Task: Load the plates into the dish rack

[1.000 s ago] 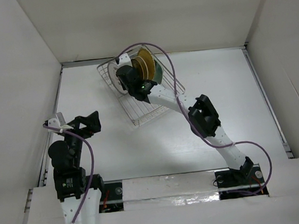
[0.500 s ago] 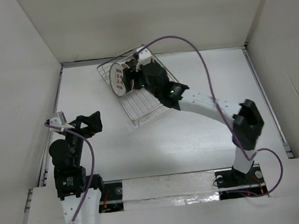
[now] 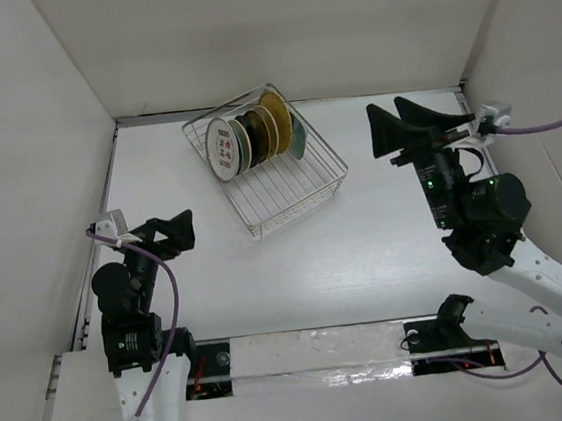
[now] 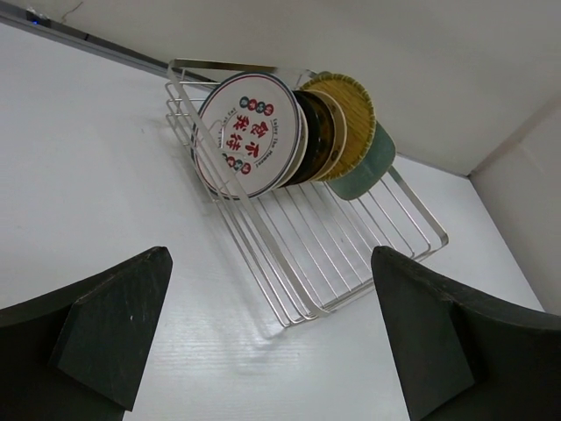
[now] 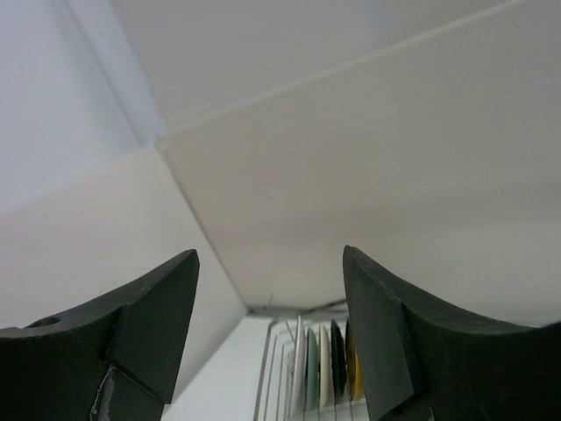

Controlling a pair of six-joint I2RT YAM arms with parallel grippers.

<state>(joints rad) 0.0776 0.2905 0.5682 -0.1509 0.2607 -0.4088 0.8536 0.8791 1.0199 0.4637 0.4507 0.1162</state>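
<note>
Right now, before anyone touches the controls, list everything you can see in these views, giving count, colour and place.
dish rack: one, silver wire, far middle of the table, set at an angle.
plates: at least five, on edge in one row at the rack's far end. The white plate with red marks is leftmost, then the black plate, the gold patterned plate and the green plate.
table: one, white.
walls: off-white, on the left, back and right.
cables: two, purple, one per arm.
left gripper: black, open, empty, near left.
right gripper: black, open, empty, at the right.
</note>
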